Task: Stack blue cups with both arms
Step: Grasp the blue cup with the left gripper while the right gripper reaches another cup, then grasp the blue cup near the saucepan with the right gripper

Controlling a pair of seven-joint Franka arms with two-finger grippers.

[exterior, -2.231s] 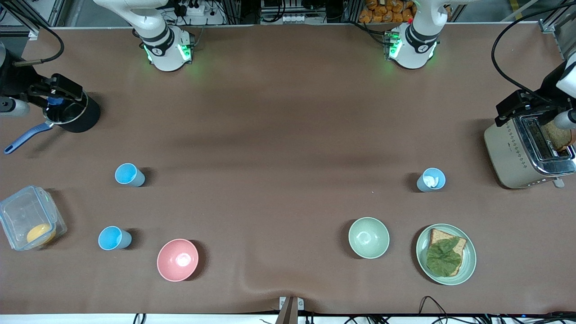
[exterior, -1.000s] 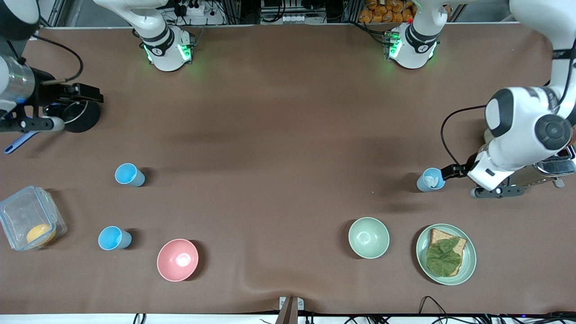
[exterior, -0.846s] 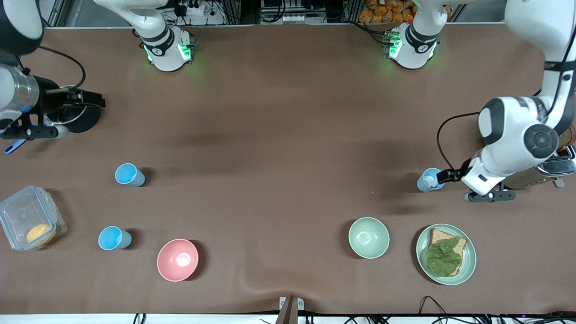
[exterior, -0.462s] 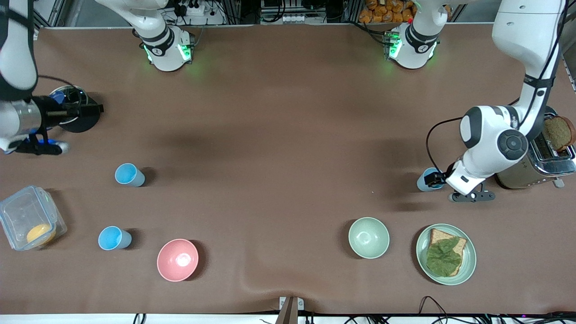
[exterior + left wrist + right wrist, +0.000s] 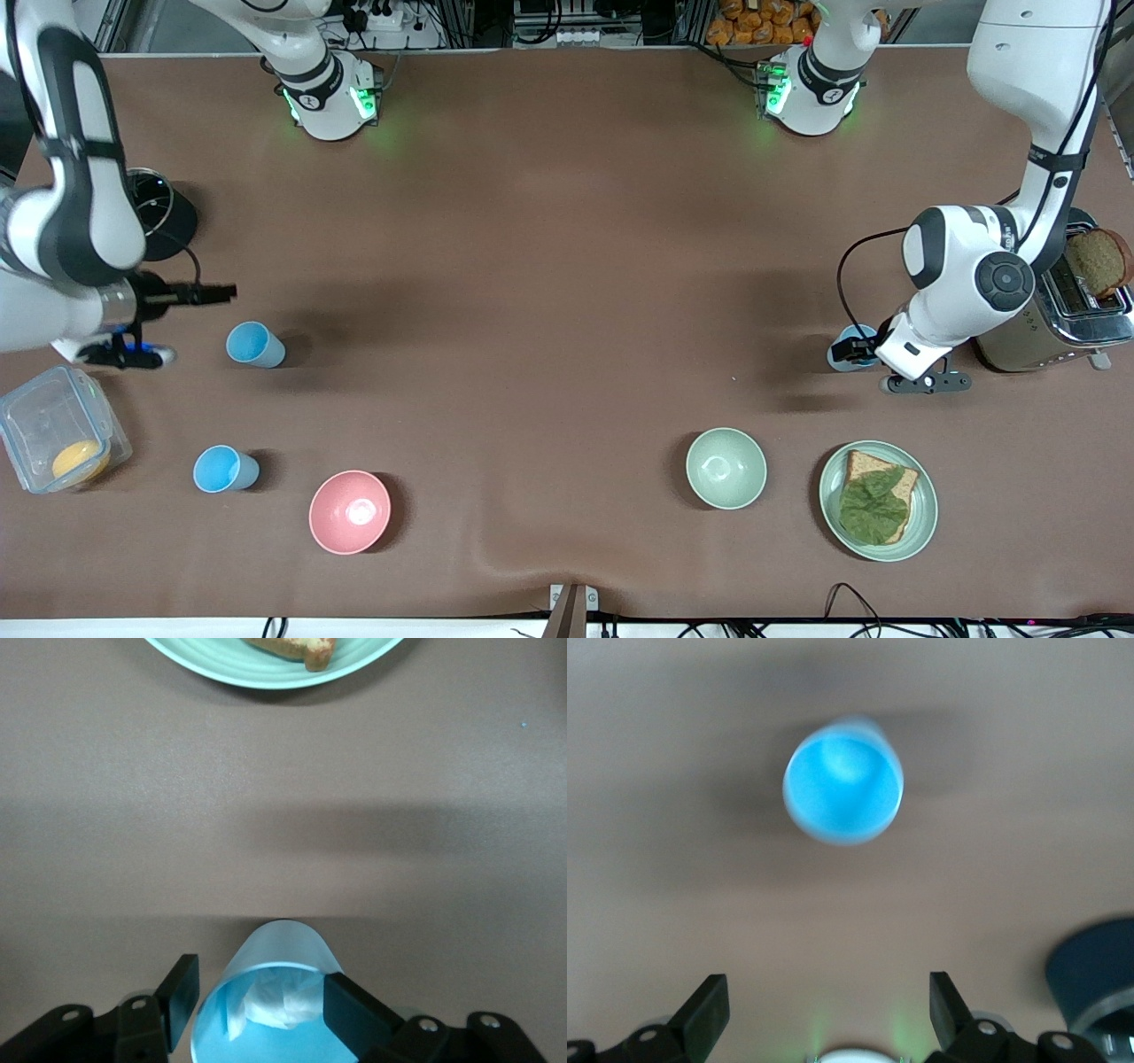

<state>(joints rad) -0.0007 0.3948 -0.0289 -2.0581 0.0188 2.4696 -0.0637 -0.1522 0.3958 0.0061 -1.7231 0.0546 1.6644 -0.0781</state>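
Black fingers of the left end effector (image 5: 261,1014) stand one on each side of a blue cup (image 5: 268,992), closing on it, the right-hand one already against its wall; crumpled white material lies inside. This cup (image 5: 843,347) stands upright on the brown table (image 5: 549,266) beside the toaster (image 5: 1054,310), toward the left arm's end. Nearer the front camera sit a green plate (image 5: 877,501) with bread and a leaf, and a green bowl (image 5: 726,468).

The right end effector (image 5: 828,1014) is spread wide, hovering over the table just beside the other blue cup (image 5: 254,345), which stands upright and empty, free of the fingers. Nearer the camera are a brighter blue cup (image 5: 224,469), a pink bowl (image 5: 349,512) and a clear container (image 5: 55,439).
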